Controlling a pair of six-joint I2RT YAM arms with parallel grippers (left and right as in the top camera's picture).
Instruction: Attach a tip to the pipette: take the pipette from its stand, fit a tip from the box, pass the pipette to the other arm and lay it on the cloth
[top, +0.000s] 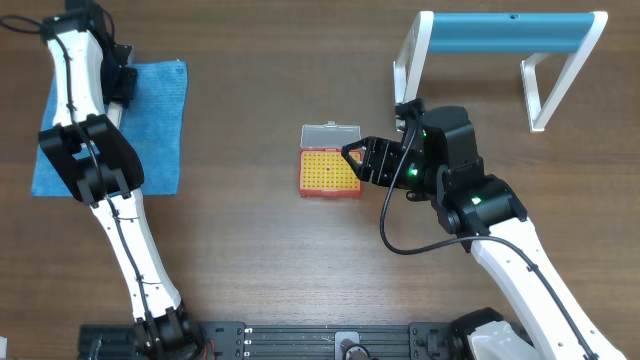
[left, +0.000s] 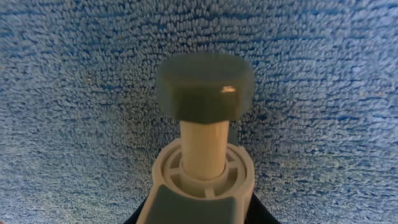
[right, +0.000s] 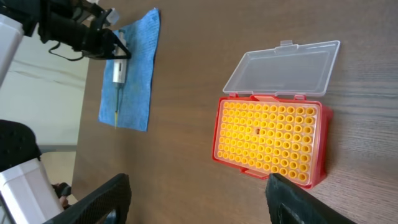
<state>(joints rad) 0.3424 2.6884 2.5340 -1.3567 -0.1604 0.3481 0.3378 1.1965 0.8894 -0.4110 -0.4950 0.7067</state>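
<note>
**Tipped pipette (right: 118, 70) on the cloth (top: 160, 130)**

Near the surface's far-left corner, the left gripper (right: 114, 46) clasps the pipette (yellow tip (right: 116, 116) fitted) lying on the blue cloth. At mid-surface sits 1 tip box (top: 328, 172), lid (right: 283, 67) open; the right gripper (top: 352, 156) hangs beside its right edge, fingers (right: 106, 199) spread.

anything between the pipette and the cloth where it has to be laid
Nothing visible. The left gripper holds the pipette right over the blue cloth, whose surface under it is bare; the tip box sits far off at mid-table.
</note>
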